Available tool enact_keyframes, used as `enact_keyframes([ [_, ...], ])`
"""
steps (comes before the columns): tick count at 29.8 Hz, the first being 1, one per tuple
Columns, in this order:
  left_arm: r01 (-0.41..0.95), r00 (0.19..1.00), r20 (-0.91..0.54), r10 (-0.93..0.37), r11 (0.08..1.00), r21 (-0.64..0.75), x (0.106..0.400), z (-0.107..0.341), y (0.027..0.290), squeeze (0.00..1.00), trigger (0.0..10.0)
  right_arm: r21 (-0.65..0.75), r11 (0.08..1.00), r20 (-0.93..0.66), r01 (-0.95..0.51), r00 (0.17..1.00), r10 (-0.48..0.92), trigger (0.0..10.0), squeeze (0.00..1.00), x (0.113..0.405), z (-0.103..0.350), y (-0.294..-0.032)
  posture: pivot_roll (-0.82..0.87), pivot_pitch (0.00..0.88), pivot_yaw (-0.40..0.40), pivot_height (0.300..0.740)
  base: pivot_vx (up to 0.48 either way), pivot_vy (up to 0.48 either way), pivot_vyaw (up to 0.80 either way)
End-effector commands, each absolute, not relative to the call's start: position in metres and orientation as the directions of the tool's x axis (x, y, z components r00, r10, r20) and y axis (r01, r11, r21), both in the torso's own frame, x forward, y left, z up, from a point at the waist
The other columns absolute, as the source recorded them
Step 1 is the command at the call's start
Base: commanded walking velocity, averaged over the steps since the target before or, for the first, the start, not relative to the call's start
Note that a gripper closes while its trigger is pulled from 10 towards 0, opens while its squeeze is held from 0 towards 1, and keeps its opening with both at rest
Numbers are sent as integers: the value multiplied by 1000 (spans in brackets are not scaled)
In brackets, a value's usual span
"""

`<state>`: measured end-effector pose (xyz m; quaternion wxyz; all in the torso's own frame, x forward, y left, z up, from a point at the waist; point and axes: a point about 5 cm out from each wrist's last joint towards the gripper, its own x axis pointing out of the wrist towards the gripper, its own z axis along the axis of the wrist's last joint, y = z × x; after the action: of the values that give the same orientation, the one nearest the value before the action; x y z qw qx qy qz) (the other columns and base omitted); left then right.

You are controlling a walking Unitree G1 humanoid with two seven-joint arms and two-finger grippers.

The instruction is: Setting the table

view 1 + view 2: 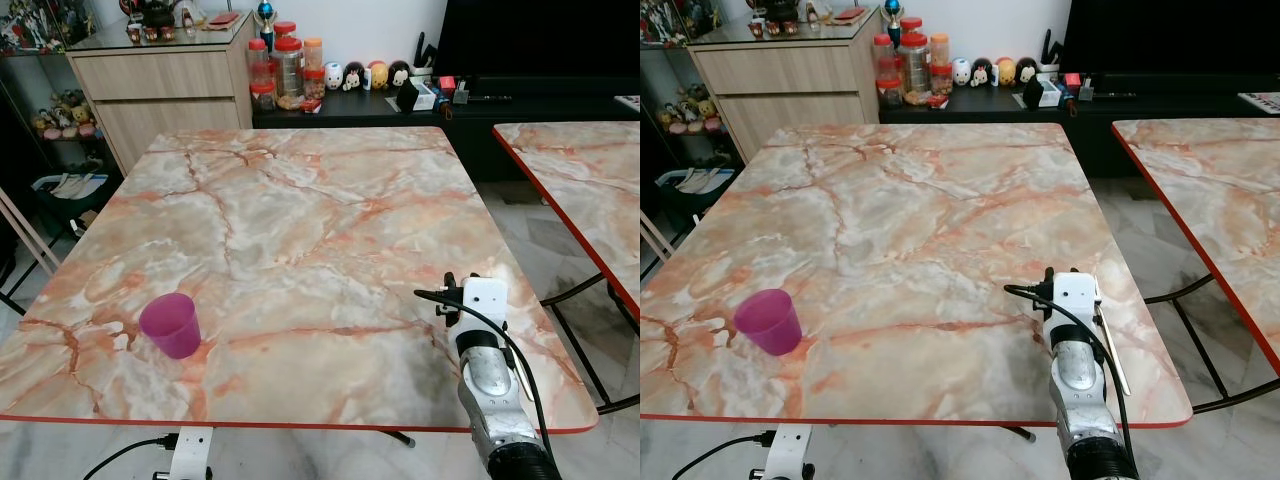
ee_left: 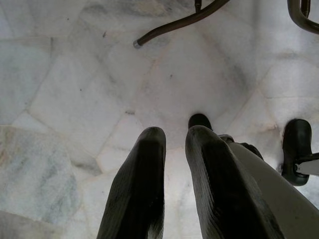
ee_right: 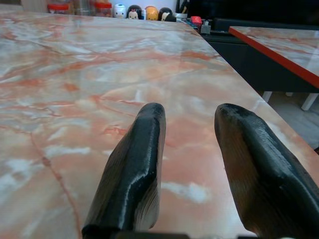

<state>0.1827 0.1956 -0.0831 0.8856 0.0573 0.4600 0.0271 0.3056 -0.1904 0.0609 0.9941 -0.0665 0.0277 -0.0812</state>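
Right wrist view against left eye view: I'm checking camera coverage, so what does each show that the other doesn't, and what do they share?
The right wrist view alone gives a close look along the right gripper, whose black fingers stand apart, open, low over the table.

The left eye view alone has the purple cup near the table's left front corner and the wooden cabinet.

Both show the marble table, the second table and the jars.
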Motion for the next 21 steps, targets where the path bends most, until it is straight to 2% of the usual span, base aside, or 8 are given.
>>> enact_keyframes([
  [1, 21, 570, -815, 99, 991, 135, 182, -83, 198, 0, 10000, -125, 980, -33, 156, 986, -161, 10000, 0, 307, 65, -188, -66, 0, 11, 740, 0, 0, 0],
  [11, 23, 567, -818, 99, 990, 136, 180, -84, 197, 0, 10000, -122, 980, -37, 155, 986, -160, 10000, 0, 307, 65, -187, -63, 0, 10, 740, 0, -374, 0],
  [21, 13, 565, -818, 105, 991, 136, 180, -84, 198, 0, 10000, -115, 984, -37, 136, 989, -141, 10000, 0, 306, 66, -182, -65, 0, 10, 740, 0, 0, 0],
])
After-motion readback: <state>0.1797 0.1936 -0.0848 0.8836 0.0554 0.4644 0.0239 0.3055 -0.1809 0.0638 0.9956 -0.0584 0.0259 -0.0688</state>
